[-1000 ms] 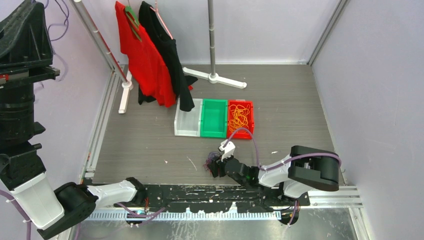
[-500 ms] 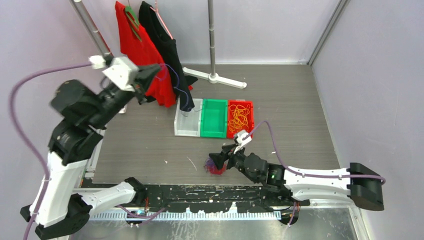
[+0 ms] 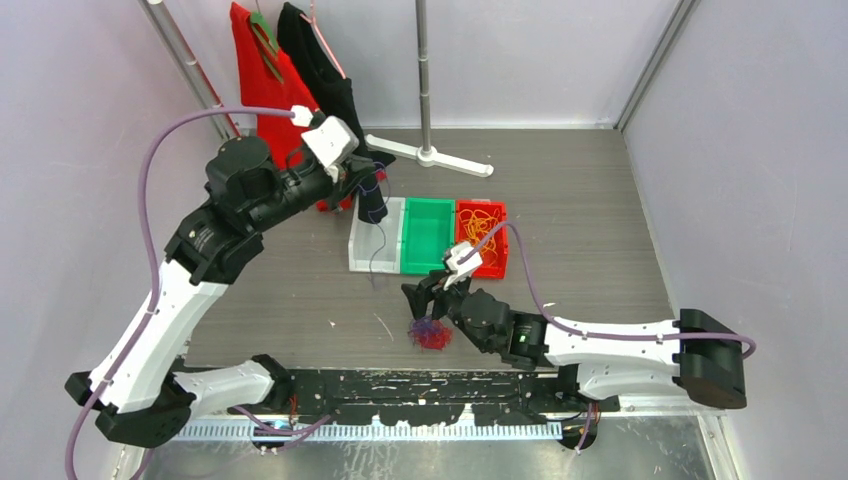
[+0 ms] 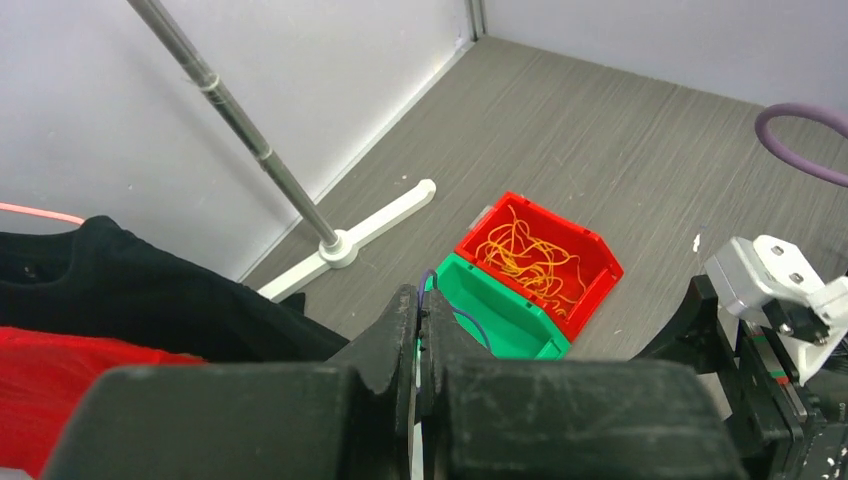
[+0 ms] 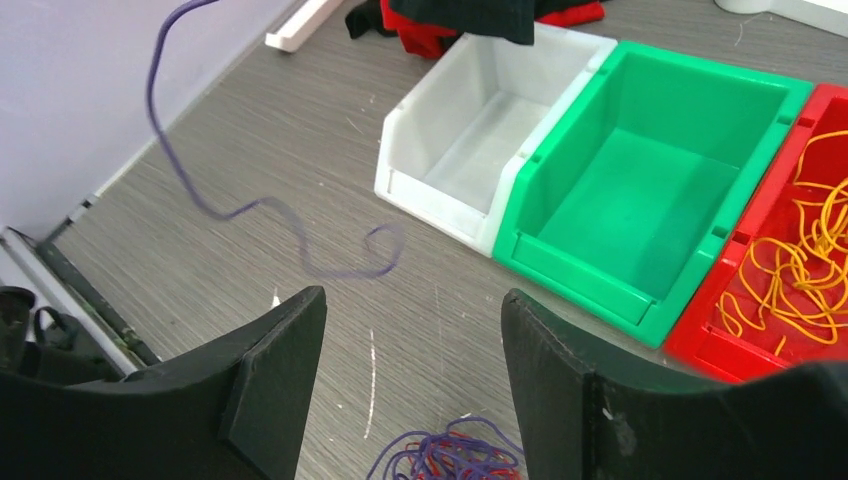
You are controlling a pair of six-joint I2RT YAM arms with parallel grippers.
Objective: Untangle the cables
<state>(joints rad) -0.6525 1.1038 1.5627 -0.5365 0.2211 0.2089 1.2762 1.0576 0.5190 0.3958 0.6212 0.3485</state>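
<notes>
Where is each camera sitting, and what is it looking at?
Top external: above, behind the arms, looking down at the table; both arms show.
Left wrist: raised high, looking down over the bins; left gripper shut on a purple cable.
Right wrist: low, facing the bins; right gripper open.
All share the red bin of orange cables.
</notes>
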